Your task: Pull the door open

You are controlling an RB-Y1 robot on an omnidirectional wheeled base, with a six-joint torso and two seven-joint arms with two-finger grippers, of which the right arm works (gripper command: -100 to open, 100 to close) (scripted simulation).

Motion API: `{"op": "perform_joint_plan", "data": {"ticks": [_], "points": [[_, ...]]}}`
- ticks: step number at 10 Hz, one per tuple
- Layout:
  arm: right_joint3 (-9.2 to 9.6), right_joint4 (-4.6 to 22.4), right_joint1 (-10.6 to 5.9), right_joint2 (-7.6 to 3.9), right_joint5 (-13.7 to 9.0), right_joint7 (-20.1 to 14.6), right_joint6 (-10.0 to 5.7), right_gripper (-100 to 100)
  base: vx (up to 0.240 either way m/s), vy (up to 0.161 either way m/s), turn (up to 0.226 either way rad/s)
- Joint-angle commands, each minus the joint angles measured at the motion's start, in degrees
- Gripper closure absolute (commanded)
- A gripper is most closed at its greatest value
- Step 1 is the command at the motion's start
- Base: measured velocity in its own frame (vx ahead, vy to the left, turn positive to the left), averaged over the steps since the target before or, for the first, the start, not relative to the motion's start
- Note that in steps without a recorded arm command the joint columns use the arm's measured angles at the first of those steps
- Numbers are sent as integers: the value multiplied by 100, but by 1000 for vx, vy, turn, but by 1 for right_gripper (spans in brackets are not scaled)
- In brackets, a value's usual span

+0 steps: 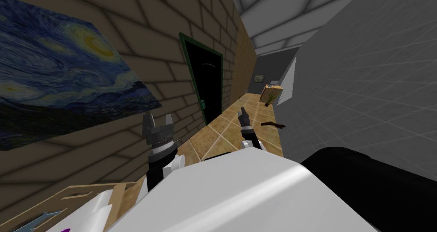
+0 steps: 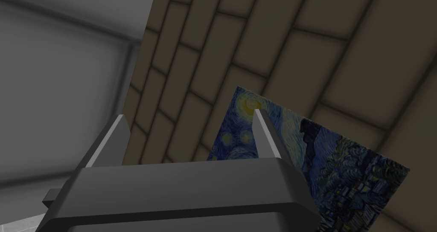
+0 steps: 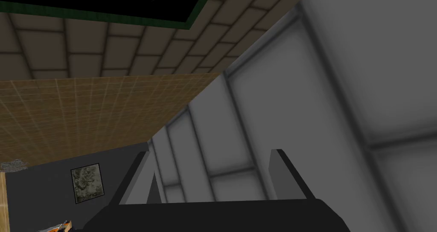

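- In the head view, the door (image 1: 208, 82) sits in a green frame (image 1: 187, 67) in the brick wall (image 1: 141, 29) on your left, well ahead down the corridor. It reads as flat black, and the small greenish piece at its near edge is probably the handle (image 1: 203, 103), though it is too small to be sure.
- Both arms are raised in front of the chest, well apart from the door. The left gripper (image 1: 158, 119) is next to the brick wall below the large blue painting (image 1: 64, 67), with its fingers spread wide and empty. The right gripper (image 1: 243, 111) hangs over the tiled floor (image 1: 230, 129) in mid-corridor.
- I judge this a carrying pose: nothing is within reach, so you must drive closer before either arm can work.
- In the left wrist view, the two fingers stand wide apart with nothing between them. They point up at the wall and painting, not at the door, so this arm is not lined up for a grasp.
- In the right wrist view, the fingers are likewise wide and hold nothing. One corner of the green frame and the black door crosses the far edge, beyond the fingers. That makes this arm the better aimed of the two, yet the handle is outside its line.
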Motion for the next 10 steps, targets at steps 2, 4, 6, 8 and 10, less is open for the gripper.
{"op": "perform_joint_plan", "data": {"ticks": [2,4,6,8,10], "points": [[112,263,-167,-119,80,231,9,-100,134,-6,-20],[183,428,-273,-182,130,377,14,-100,187,12,-16],[270,632,-403,-252,192,556,21,-100,146,10,-18],[373,874,-558,-321,265,769,29,-100,134,9,-22],[483,1134,-723,-390,344,997,37,-100,111,4,-20]]}}
